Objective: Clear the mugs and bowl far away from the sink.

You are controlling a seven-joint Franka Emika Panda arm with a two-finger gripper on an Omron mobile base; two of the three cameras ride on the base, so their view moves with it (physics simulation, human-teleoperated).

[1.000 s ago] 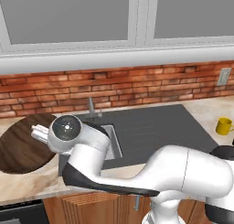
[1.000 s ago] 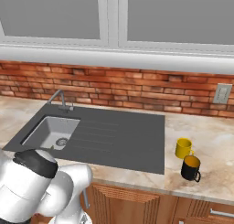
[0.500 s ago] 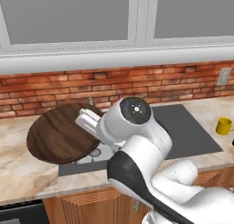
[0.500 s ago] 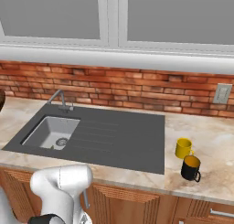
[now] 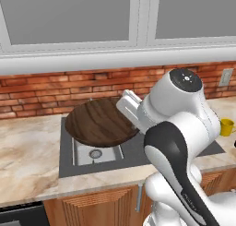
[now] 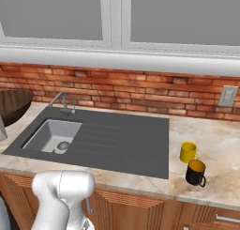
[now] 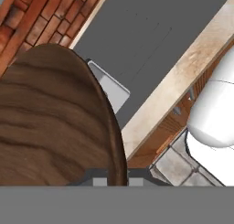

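The wooden bowl [image 5: 99, 122] hangs tilted in the air over the sink [image 5: 94, 152], and my gripper [image 5: 124, 110] is shut on its right rim. In the hand view the bowl [image 7: 50, 122] covers the left half, its rim running down between my fingers, with a corner of the sink [image 7: 111, 88] beyond it. The bowl's edge [image 6: 11, 104] shows at the left of the right base view, beside the sink [image 6: 52, 135]. A yellow mug [image 6: 188, 151] and a dark mug [image 6: 195, 172] stand together on the counter right of the sink surround. The yellow mug [image 5: 226, 127] also shows at the right edge.
A thin metal tap [image 6: 61, 100] rises behind the basin. The dark ribbed drainer [image 6: 122, 140] lies between basin and mugs. A brick wall with an outlet [image 6: 227, 96] backs the marble counter [image 6: 215, 144]. My arm [image 5: 179, 128] blocks the drainer in the left base view.
The arm has swung right, carrying the bowl from over the left counter to above the sink. The two mugs have not moved.
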